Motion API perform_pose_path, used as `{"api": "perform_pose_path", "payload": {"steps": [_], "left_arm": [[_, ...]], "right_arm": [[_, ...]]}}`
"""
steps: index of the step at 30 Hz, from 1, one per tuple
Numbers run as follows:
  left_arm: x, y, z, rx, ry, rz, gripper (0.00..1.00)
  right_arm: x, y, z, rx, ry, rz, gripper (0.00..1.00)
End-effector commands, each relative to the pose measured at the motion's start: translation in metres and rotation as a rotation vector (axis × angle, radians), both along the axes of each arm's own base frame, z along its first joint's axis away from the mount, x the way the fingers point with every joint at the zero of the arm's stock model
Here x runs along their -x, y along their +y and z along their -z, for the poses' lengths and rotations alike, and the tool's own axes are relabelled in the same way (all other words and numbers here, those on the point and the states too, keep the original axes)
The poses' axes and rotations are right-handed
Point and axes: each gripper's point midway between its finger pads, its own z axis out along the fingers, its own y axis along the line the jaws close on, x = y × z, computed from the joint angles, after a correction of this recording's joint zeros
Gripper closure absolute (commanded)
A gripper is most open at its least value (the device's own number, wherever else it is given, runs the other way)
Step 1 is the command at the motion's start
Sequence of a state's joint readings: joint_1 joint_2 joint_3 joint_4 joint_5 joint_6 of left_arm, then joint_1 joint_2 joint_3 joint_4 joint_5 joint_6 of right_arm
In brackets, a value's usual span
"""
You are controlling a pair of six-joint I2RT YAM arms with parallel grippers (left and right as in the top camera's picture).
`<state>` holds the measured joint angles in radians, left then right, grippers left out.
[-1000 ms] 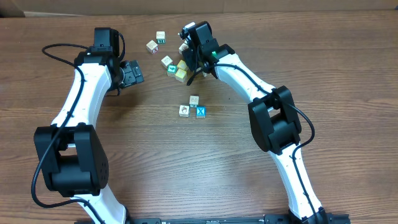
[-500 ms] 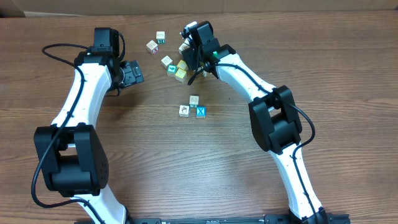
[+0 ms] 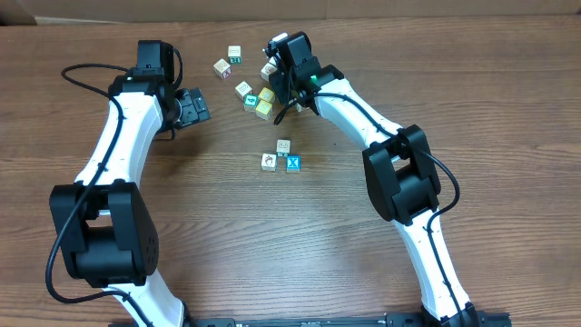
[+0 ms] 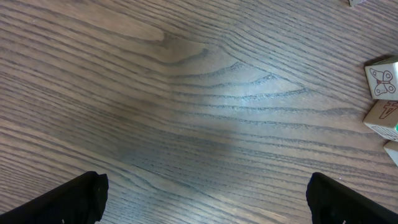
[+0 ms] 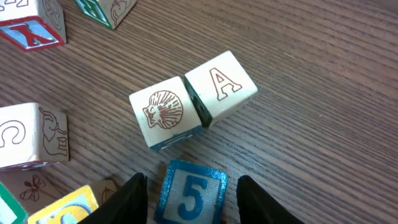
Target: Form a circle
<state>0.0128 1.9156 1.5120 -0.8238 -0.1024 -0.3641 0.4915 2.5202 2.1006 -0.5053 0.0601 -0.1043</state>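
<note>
The circle (image 3: pixel 282 156) sits mid-counter, well apart from both arms. It is a tiny, tight cluster with three cubes visible: a pale cube (image 3: pixel 284 145) at the back, a white house cube (image 3: pixel 269 161) front left and a bright blue X cube (image 3: pixel 293 163) front right. The front two have a small gap between them; whether the pale one touches them I cannot tell. All are small blocks with square faces and printed pictures or letters.

The counter (image 3: pixel 272 236) is brown wood with a strong wavy grain.

A loose scatter (image 3: pixel 254 91) of white, yellow and teal cubes lies further back. The right gripper (image 5: pixel 193 193) is down over it, its black jaws set narrow on either side of a blue 5 cube (image 5: pixel 189 205). Whether they press on it I cannot tell. Just past it, a shell cube (image 5: pixel 165 118) and an A cube (image 5: pixel 221 84) lie side by side, touching. Both are cream wood with brown line print.

The left gripper (image 4: pixel 205 199) is off to the left of the scatter over bare wood, jaws wide and holding nothing. A butterfly cube (image 4: pixel 380 79) shows at the right edge of its wrist view.
</note>
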Motion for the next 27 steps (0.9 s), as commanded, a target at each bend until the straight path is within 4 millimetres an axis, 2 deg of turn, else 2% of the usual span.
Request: {"api": "perform_pose_path", "payload": {"steps": [1, 5, 8, 16, 19, 27], "left_arm": [[-0.003, -0.001, -0.002, -0.012, -0.005, 0.003, 0.00], [-0.003, -0.001, -0.002, -0.012, -0.005, 0.003, 0.00], [-0.003, -0.001, -0.002, -0.012, -0.005, 0.003, 0.00], [-0.003, -0.001, -0.002, -0.012, -0.005, 0.003, 0.00], [-0.003, -0.001, -0.002, -0.012, -0.005, 0.003, 0.01], [-0.003, -0.001, -0.002, -0.012, -0.005, 0.003, 0.01]], "right_arm": [[0.000, -0.004, 0.011, 0.010, 0.013, 0.011, 0.56], [0.000, -0.005, 0.013, 0.012, 0.017, 0.011, 0.59], [0.001, -0.005, 0.013, 0.011, 0.020, 0.013, 0.80], [0.000, -0.004, 0.005, -0.007, 0.015, 0.030, 0.81], [-0.002, -0.004, -0.013, -0.020, -0.008, 0.031, 0.81], [0.001, -0.005, -0.095, -0.071, -0.102, 0.030, 0.82]]}}
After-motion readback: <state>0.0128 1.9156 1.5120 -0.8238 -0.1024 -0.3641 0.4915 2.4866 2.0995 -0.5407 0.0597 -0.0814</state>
